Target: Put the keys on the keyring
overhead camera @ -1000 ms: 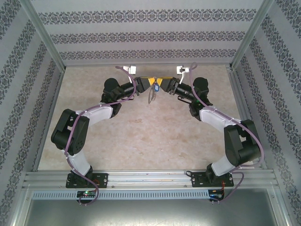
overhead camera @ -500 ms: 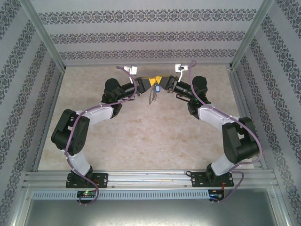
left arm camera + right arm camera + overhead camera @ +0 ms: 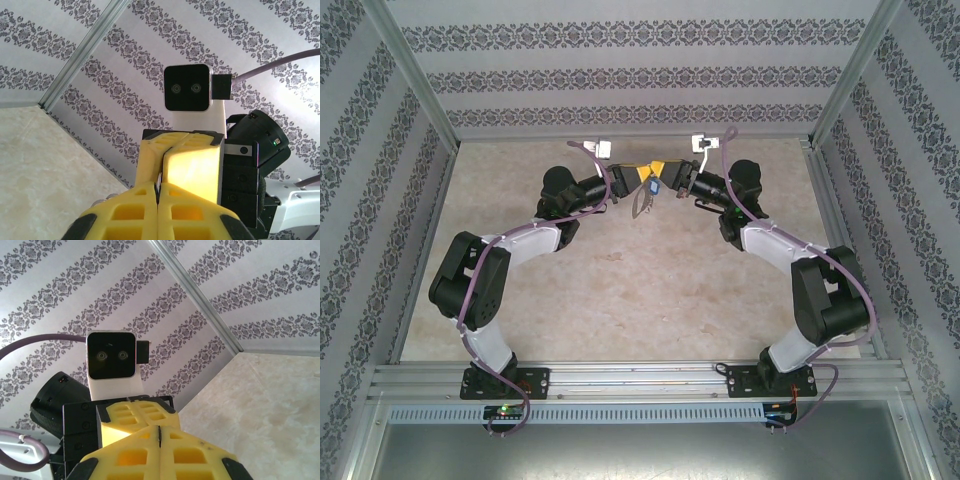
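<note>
Overhead — keys beside keyring.

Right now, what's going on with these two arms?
Both arms are raised over the far side of the table, fingertips meeting. The left gripper is shut and the keyring dangles below it; the right gripper is shut too, with the keys at the meeting point. Whether they are threaded on yet is too small to tell.

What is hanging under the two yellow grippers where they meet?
The grey keyring hangs under the left gripper, the blue tag of the keys beside it. The small key itself is covered.
</note>
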